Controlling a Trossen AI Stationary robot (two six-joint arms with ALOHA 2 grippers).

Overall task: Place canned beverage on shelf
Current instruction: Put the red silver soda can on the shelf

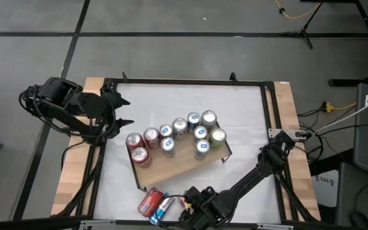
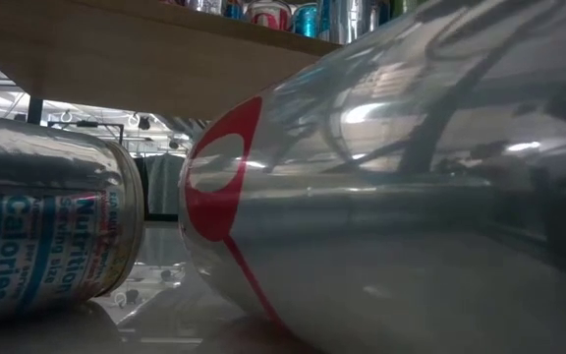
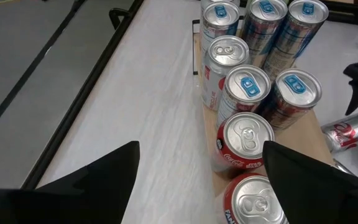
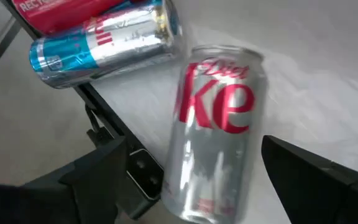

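Note:
A silver Diet Coke can [image 4: 219,130] lies on its side on the white tabletop near the front edge. My right gripper [image 4: 191,186] hangs open over it, a finger on each side of its lower end, touching nothing. In the high view, my right gripper [image 1: 190,203] mostly covers this can. Beside the can lie a blue-and-silver can [image 4: 104,40] and a red can [image 4: 67,12]. The wooden shelf [image 1: 177,167] stands mid-table on thin black legs, several upright cans along its far side. My left gripper [image 1: 121,114] waits open, raised at the shelf's left end.
The table's black rim [image 4: 104,118] runs close beside the lying cans. In the low view the shelf's underside [image 2: 145,49] spans above the blue-and-silver can [image 2: 47,236] and the Diet Coke can [image 2: 391,197]. The near half of the shelf board is bare wood.

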